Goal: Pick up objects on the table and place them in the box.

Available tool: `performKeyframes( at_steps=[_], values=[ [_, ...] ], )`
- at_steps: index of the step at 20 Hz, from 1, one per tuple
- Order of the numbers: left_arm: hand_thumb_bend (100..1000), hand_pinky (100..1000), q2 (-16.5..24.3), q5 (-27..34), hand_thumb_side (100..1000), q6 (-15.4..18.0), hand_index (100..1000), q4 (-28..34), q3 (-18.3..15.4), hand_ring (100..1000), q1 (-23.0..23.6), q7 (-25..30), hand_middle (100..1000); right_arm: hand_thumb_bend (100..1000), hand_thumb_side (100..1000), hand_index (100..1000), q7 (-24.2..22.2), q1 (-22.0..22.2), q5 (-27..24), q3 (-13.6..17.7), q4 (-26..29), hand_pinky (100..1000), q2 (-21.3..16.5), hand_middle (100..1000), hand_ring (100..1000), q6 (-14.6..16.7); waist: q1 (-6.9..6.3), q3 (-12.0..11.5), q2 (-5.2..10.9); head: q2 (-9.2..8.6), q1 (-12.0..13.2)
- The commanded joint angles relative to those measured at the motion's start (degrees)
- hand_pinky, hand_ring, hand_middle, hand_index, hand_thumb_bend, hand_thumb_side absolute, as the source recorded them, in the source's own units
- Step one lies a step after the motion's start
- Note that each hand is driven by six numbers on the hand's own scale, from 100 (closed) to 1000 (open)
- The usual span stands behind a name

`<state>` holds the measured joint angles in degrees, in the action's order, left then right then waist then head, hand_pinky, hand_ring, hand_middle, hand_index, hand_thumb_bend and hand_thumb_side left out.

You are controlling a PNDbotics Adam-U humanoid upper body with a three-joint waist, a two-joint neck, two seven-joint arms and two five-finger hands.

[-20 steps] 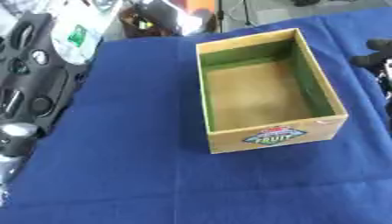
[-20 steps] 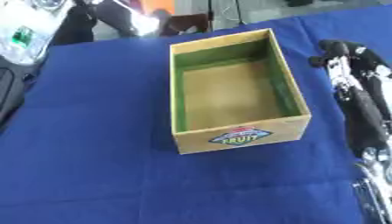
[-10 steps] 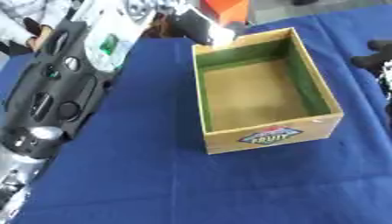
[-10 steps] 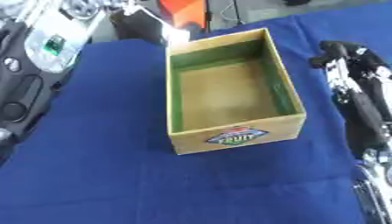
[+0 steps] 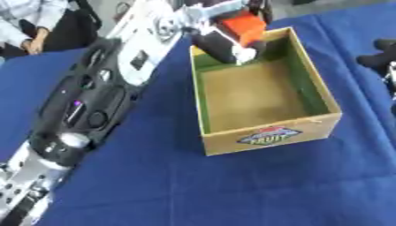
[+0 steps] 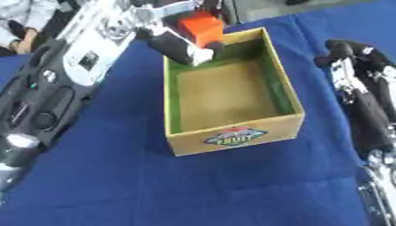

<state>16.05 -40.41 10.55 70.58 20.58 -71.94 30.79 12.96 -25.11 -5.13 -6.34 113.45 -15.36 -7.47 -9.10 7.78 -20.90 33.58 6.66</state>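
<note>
An open cardboard box point(image 5: 267, 134) with a green inner rim and a fruit label stands on the blue table. My left arm reaches in from the lower left, and my left hand point(image 5: 220, 42) hangs over the box's far left corner. Its fingers are curled round an orange-red block point(image 6: 199, 27), held above the box's far end. My right hand point(image 6: 352, 55) rests on the table to the right of the box, fingers curled, holding nothing.
The blue cloth point(image 5: 193, 190) covers the table in front of the box and to both sides. My left forearm point(image 5: 85, 110) lies along the box's left side. A seated person point(image 5: 31, 22) shows at the far left edge.
My left arm has swung in from the far left and carried the orange-red block over the box's far end. The right hand has stayed put.
</note>
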Motion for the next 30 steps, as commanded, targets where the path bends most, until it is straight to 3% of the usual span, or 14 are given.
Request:
performKeyframes(
  at_steps=[1,9,14,16,18,22,23,25,26,28,30],
  values=[
    [100,104,-0.71,-1.30,374,0.54,785,-1.93,0.16,417,-1.43,-0.08,526,100,526,731,0.53,-0.78,0.42,0.54,1.14,952,-0.20,540,746,0.12,0.31,0.15,0.98,-0.83,0.35],
    [100,121,-3.30,-5.06,343,2.27,784,-6.10,0.63,431,-0.56,-1.76,546,100,524,731,1.41,-0.96,0.87,0.99,1.14,952,-0.18,540,746,0.38,0.29,0.31,0.70,-0.90,0.32],
    [100,130,-5.01,-8.68,340,1.11,792,-8.49,1.47,452,0.07,-3.94,561,100,521,731,1.29,-1.15,0.72,0.76,1.14,954,-0.05,540,746,0.37,0.32,0.52,0.40,-1.18,0.63],
    [100,147,-5.60,-10.43,269,0.92,815,-9.45,1.39,486,0.35,-4.82,591,100,520,731,1.23,-1.17,0.65,0.71,1.14,954,0.01,540,746,0.36,0.34,0.56,0.37,-1.20,0.68],
    [100,161,-6.09,-11.92,332,1.61,844,-10.46,1.26,531,0.61,-4.69,628,100,518,730,1.19,-1.17,0.61,0.69,1.14,955,0.04,539,745,0.37,0.34,0.58,0.35,-1.21,0.71],
    [100,262,-6.59,-13.18,570,4.06,910,-11.62,1.10,573,0.97,-3.37,727,100,517,730,1.16,-1.14,0.53,0.69,1.14,955,0.06,539,745,0.37,0.32,0.58,0.21,-1.32,0.68],
    [100,301,-6.64,-13.48,617,4.67,921,-11.70,1.11,591,1.02,-3.09,746,100,517,730,1.15,-1.17,0.51,0.68,1.14,955,0.06,539,745,0.37,0.34,0.61,0.18,-1.34,0.69],
    [100,468,-6.71,-13.93,715,5.74,952,-11.66,1.10,687,1.08,-2.78,787,100,515,730,1.15,-1.21,0.48,0.69,1.14,955,0.05,539,745,0.35,0.37,0.65,0.12,-1.35,0.70],
    [100,483,-6.76,-14.10,725,6.19,955,-11.51,1.07,698,1.09,-2.81,791,100,515,730,1.14,-1.22,0.46,0.68,1.14,956,0.07,539,745,0.33,0.37,0.66,0.09,-1.37,0.71],
    [100,639,-6.74,-14.34,804,6.74,979,-10.77,0.85,798,1.11,-3.37,825,100,516,730,1.06,-1.20,0.42,0.62,1.14,956,0.10,539,745,0.30,0.38,0.60,0.08,-1.31,0.71],
    [100,650,-6.46,-14.73,782,6.56,973,-9.13,0.35,797,1.08,-4.59,815,100,516,730,1.00,-1.15,0.38,0.58,1.14,956,0.13,539,745,0.27,0.43,0.48,0.12,-1.18,0.65]
  ],
)
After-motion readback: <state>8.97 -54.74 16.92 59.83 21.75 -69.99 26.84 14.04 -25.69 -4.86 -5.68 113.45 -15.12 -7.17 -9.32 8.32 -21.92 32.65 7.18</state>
